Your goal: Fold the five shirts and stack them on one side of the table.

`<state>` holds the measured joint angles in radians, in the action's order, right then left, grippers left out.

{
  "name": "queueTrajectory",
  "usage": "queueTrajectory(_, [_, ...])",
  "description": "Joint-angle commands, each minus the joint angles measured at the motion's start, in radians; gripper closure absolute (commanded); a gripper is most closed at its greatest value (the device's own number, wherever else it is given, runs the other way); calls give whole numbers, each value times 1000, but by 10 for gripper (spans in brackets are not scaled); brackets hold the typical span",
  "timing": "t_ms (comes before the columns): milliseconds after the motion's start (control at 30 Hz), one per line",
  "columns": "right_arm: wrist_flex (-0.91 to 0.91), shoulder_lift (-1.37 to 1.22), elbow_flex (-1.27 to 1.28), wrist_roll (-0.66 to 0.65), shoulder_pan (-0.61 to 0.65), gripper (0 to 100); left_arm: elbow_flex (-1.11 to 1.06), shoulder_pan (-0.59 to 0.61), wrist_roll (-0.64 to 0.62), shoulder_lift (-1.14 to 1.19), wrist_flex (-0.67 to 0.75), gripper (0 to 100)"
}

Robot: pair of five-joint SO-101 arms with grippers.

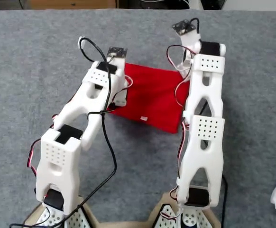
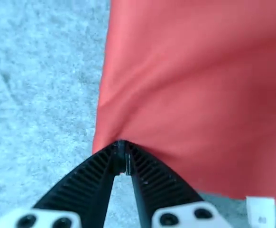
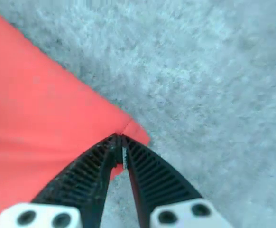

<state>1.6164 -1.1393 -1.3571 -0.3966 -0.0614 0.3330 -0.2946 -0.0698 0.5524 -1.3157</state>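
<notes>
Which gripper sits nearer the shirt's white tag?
The left gripper, shut on the red shirt: the white tag lies on the edge beside it, away from the right gripper.

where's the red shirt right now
In the high view the red shirt lies mid-table on the grey cloth, with the left gripper shut on one edge and the right gripper on the opposite corner.

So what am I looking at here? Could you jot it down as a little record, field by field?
Surface: table with a grey, carpet-like cover
Garment: one red shirt, lying flat between the two arms
Left hand: shut, pinching the shirt's side edge
Right hand: shut, pinching a corner of the shirt
Detail: small white tag near the shirt's near edge
</notes>
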Motion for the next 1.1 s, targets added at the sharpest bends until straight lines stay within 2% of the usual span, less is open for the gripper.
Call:
queueTrajectory(0, [78,12,-191,-9,21,994,265,-32,6,-21,-104,981])
queueTrajectory(67, [141,16,-320,15,28,994,420,-31,11,-13,-147,981])
queueTrajectory(200, [170,130,-240,63,44,994,603,-3,12,25,-130,981])
queueTrajectory(467, [170,377,79,83,50,994,641,20,38,272,0,981])
queueTrajectory(667, [158,441,182,61,19,993,732,11,38,386,2,981])
queueTrajectory(933, [170,429,199,28,87,993,888,8,40,455,-51,981])
queueTrajectory(1067, [170,430,297,28,107,994,936,5,38,464,-44,981])
